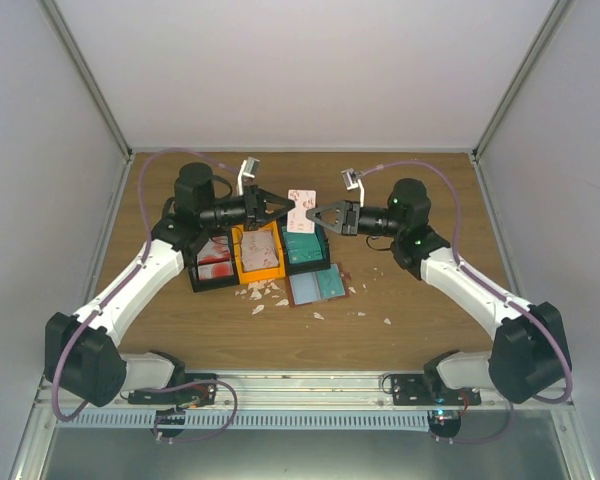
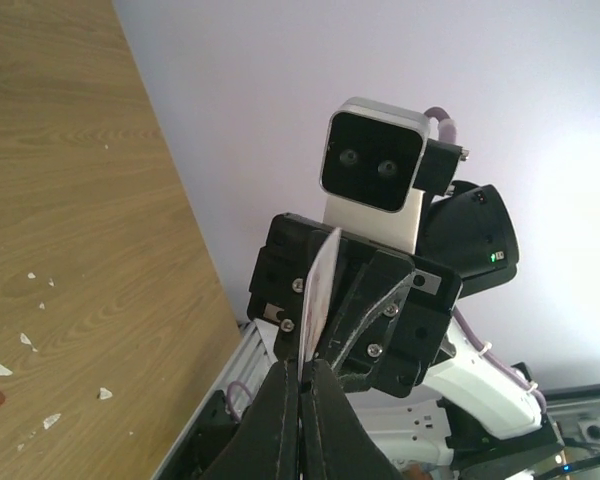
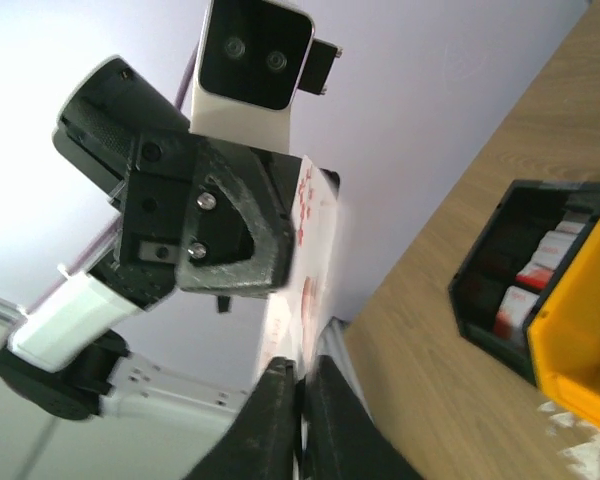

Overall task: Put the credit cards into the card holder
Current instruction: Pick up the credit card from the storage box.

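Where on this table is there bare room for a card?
The table is bare along the back wall and between the scraps and the arm bases. Crowded mid-table: bins, card holder, left gripper and right gripper on the pale card.

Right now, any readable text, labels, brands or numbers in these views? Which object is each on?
Nothing can be read in any view.
pale card, held between the left gripper and right gripper: red print, too blurred to read.
items in the black bin: red and white print, too small to read.
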Tool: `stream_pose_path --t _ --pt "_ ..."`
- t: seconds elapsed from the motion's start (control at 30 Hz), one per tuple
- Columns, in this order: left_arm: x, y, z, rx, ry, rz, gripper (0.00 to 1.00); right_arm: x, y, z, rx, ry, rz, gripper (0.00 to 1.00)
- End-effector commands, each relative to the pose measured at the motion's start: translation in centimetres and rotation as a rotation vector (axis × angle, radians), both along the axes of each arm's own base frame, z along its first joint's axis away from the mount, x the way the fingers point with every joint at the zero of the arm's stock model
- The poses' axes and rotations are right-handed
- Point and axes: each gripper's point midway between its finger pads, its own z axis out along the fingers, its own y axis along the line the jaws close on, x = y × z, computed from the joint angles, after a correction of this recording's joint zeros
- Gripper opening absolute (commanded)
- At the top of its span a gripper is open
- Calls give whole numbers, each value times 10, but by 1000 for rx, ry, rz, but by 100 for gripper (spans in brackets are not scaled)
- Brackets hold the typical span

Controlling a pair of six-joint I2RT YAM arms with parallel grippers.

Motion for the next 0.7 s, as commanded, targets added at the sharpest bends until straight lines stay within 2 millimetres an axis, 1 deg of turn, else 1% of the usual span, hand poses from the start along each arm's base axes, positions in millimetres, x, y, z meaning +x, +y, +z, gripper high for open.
stream_pose_path --t 0.0,0.03,0.07,0.13,0.2,0.23,0.27,0.3,0.37,0.4,0.43,0.5,0.57,0.67 --pt "-4 -5 -1 1 -44 -25 0 -7 1 11 67 -34 7 1" --pt "-6 -6 2 2 -57 -27 2 -9 -2 16 88 -49 -10 0" --pt "-7 -6 4 8 -74 -25 7 -11 -5 22 102 -69 -21 1" --pt "-7 -4 5 43 -95 2 20 -11 -9 26 90 -96 -52 1" --pt "-4 1 2 85 -117 43 32 -12 -14 25 59 -117 -81 0" --pt "-4 3 0 103 -127 58 40 -13 -16 22 41 -121 -91 1" --pt "-4 5 -5 125 -139 74 50 -12 -18 18 17 -124 -104 1" --pt "-4 8 -11 148 -141 91 57 -13 -20 13 -11 -125 -118 1" --pt "-5 14 -26 189 -145 120 65 -11 -27 -2 -76 -123 -158 1" --pt "-6 16 -33 207 -155 127 68 -11 -30 -13 -115 -113 -178 1" --pt "-8 18 -41 227 -170 136 71 -10 -35 -29 -171 -87 -201 1" --pt "-13 21 -57 285 -202 155 74 -9 -45 -54 -269 -79 -241 1" --pt "-19 21 -79 350 -215 156 75 -11 -54 -78 -356 -54 -264 1" --pt "-30 18 -124 496 -205 168 74 -19 -65 -112 -466 -2 -270 0"
